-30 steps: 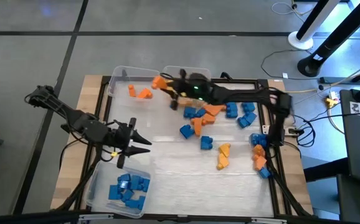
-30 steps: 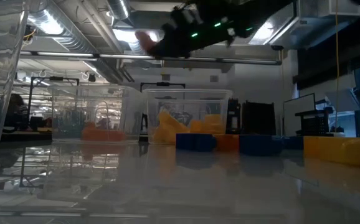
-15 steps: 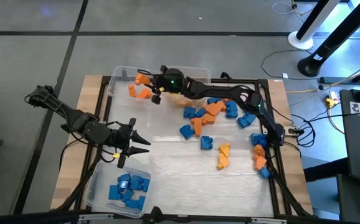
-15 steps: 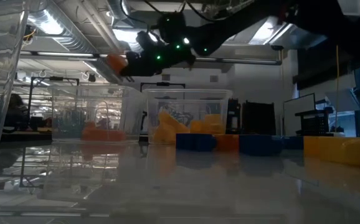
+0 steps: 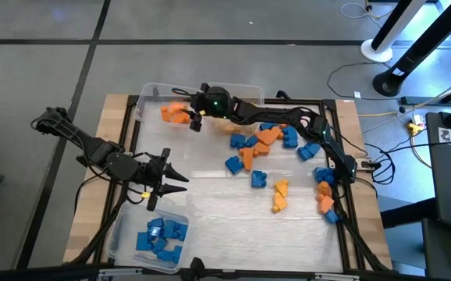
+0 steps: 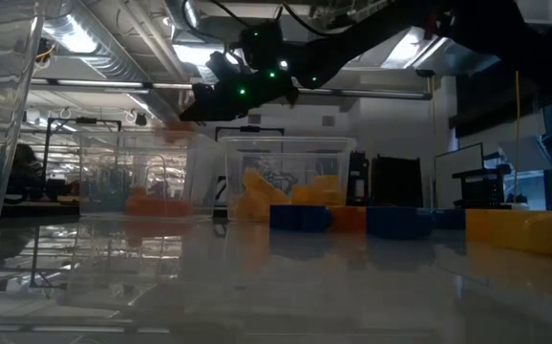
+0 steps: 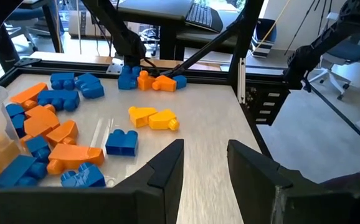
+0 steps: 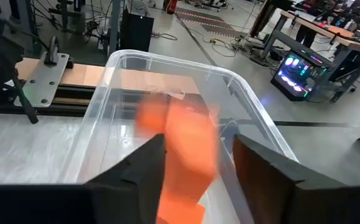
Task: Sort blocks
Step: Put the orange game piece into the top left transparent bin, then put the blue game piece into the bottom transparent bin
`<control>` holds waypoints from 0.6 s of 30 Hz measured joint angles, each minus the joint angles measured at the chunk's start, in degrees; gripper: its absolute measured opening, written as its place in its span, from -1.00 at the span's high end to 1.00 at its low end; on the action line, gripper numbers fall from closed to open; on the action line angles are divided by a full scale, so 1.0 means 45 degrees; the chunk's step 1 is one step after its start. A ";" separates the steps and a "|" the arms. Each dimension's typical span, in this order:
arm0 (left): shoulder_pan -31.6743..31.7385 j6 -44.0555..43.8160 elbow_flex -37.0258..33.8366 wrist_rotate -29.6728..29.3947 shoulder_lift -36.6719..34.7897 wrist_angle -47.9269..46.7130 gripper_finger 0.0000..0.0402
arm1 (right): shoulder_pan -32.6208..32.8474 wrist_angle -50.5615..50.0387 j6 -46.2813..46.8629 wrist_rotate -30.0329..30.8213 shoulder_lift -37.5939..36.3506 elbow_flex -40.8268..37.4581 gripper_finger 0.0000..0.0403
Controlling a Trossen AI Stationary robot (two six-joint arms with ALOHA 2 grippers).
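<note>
My right gripper [image 5: 195,119] has its two fingers [image 8: 136,171] standing apart, and an orange block [image 8: 186,155] shows blurred in the gap between them; I cannot tell whether either finger touches it. That gripper hangs above the clear bin [image 5: 151,94] at about 11 o'clock on the table [image 5: 210,207], with the right arm stretched across from the 3 o'clock side. Orange blocks [image 5: 175,114] lie inside that bin, just beside the gripper at its 9 o'clock. From the low camera I see the gripper [image 6: 200,100] high over the bin [image 6: 138,177], with an orange smear just below it near the bin's rim.

My left gripper [image 5: 180,179] also has its fingers [image 7: 164,171] parted, with nothing between them. It hovers near 9 o'clock on the table, pointing toward 3 o'clock, high up, on the 12 o'clock side of another clear bin [image 5: 120,226] at 7 o'clock that holds blue blocks [image 5: 161,236].

A second bin [image 5: 249,91] at 12 o'clock sits beside the first; the low camera shows yellow blocks [image 6: 257,196] in it. Loose blue and orange blocks [image 5: 261,140] are scattered from the table's middle toward 1 o'clock. Two yellow blocks [image 5: 278,195] lie near 4 o'clock of centre, and a small cluster of blue and orange ones [image 5: 324,191] rests against the 3 o'clock edge.
</note>
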 joint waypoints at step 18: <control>0.0832 0.0392 0.0000 -0.2030 0.1112 0.0271 0.43 | -0.0148 -0.7088 -0.5097 -0.0835 -0.3769 0.0000 -0.16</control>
